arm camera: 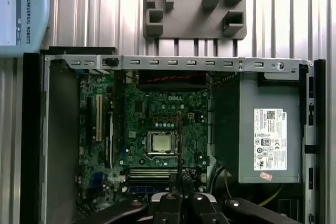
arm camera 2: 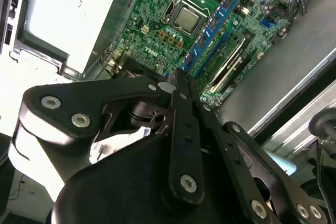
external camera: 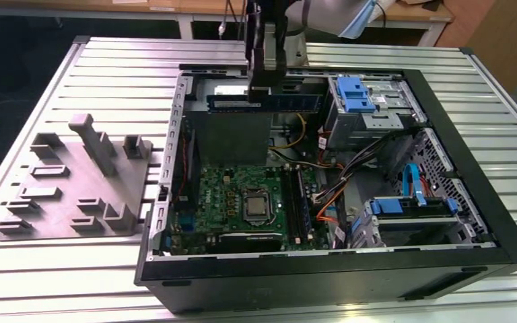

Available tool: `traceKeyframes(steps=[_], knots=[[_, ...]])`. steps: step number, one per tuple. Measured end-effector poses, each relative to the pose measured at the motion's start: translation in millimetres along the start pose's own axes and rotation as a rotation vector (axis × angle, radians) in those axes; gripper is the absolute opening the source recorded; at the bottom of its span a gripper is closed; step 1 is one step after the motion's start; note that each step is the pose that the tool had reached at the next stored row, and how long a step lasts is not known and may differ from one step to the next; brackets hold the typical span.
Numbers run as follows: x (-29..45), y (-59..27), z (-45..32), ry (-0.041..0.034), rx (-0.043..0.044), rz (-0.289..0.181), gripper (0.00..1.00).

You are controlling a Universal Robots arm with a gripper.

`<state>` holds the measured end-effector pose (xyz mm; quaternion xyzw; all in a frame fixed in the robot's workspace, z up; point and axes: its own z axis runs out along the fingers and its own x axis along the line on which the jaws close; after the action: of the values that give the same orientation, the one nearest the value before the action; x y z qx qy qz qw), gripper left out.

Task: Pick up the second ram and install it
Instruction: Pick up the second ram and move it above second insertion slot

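Blue-green ram (external camera: pixel 299 102), clenched in the jaws of the gripper (external camera: pixel 266 93).

- Grip: in the exterior view the ram runs out to both sides of the jaws, pinched near mid-length. We judge this is for balance, and to keep both ends free for the slot latches.
- In the second wrist view one half of the ram (arm camera 2: pixel 215 24) reaches out beyond the jaws, chips and a pale label showing. The jaws bear on its flat faces, so we take it that the contact edge points away from the wrist, ready to go down first.
- Height: the board (arm camera: pixel 131 129) lies well below the jaws, inside the open case (external camera: pixel 330 272). We read the high carry as clearance over the case wall and the power supply (arm camera: pixel 268 129), which stands off to one side of the jaws.
- Target: the long black slots (arm camera: pixel 152 173) sit beneath the jaws, near the processor (arm camera: pixel 160 142). The ram is apart from them and not yet seated.
- The ram is not yet in line with the slots. The two wrist views show it lying crosswise to them.
- Grey fixture (external camera: pixel 70 182) with upright holders rests on the ribbed table (external camera: pixel 61 276), well apart from the jaws. We judge it to be a parts stand kept outside the case, so picking happens away from cables and brackets.
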<state>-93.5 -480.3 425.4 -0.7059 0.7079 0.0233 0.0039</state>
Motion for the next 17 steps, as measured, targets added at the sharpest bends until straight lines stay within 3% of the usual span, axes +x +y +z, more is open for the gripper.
traceKeyframes(steps=[17], knots=[[1.6, -2.7, 29.7, -0.0002, -0.0001, 0.0, 0.11]])
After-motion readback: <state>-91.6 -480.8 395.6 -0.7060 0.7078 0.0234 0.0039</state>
